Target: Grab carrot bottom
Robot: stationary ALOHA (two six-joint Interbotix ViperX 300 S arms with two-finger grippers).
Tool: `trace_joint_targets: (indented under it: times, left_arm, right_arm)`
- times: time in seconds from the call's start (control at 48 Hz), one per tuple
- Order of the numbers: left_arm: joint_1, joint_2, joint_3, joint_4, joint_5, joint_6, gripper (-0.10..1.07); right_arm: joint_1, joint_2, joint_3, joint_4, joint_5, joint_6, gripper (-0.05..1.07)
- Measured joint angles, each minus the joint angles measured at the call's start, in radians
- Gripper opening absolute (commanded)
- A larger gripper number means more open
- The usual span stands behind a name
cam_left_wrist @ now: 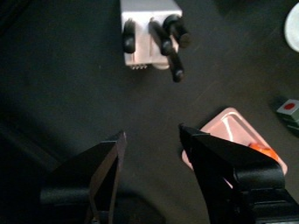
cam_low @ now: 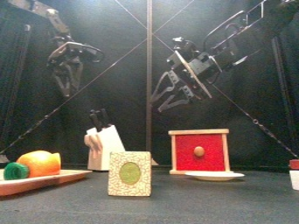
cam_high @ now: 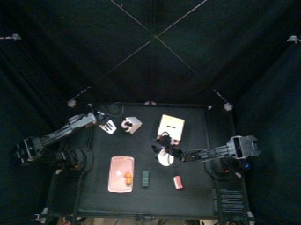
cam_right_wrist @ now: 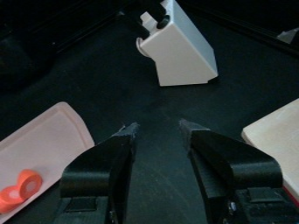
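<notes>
Carrot (cam_low: 38,162) on pink board (cam_low: 52,179) up front, both arms' fingers parted, empty, above.

We see a matt black table (cam_high: 200,171) hemmed by dull black cloth curtains (cam_high: 47,53). The pink board (cam_right_wrist: 41,140) looks like smooth plastic, the carrot (cam_low: 40,163) glossy orange. The white knife block (cam_right_wrist: 184,54) appears smooth, its handles (cam_left_wrist: 170,35) shiny black.
</notes>
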Motion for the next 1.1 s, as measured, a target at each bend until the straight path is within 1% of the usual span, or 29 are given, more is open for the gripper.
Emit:
trace_joint_targets:
  times: [0.083,0.167,0.271,0.396,0.5,0.688,0.854,0.958,1.104]
  left_arm:
    - [0.000,-0.081,0.074,-0.005,-0.072,-0.005,0.87]
    - [-0.005,-0.156,0.137,-0.034,-0.133,-0.005,0.87]
    - [-0.025,-0.210,0.202,-0.064,-0.199,0.000,0.86]
    - [-0.071,-0.230,0.278,-0.067,-0.304,0.002,0.86]
    - [-0.127,-0.233,0.337,-0.046,-0.405,0.002,0.87]
    - [-0.224,-0.233,0.446,-0.025,-0.626,0.000,0.86]
    - [-0.322,-0.236,0.540,-0.020,-0.825,0.000,0.86]
    - [-0.374,-0.242,0.578,0.000,-0.894,0.000,0.86]
    - [-0.430,-0.279,0.595,0.015,-0.913,0.000,0.86]
  right_arm:
    - [0.011,-0.002,-0.002,0.000,0.000,0.000,0.80]
    - [0.020,-0.002,-0.009,-0.002,-0.002,0.000,0.80]
    - [0.029,-0.002,-0.018,0.000,-0.002,0.000,0.80]
    - [0.041,-0.003,-0.026,0.000,-0.002,0.000,0.80]
    - [0.055,-0.002,-0.031,-0.003,-0.002,0.000,0.80]
    - [0.087,0.002,-0.061,-0.009,-0.009,-0.002,0.80]
    - [0.115,0.041,-0.103,-0.046,-0.015,-0.002,0.80]
    - [0.126,0.086,-0.143,-0.101,-0.015,-0.002,0.80]
    - [0.133,0.149,-0.207,-0.158,-0.012,-0.002,0.80]
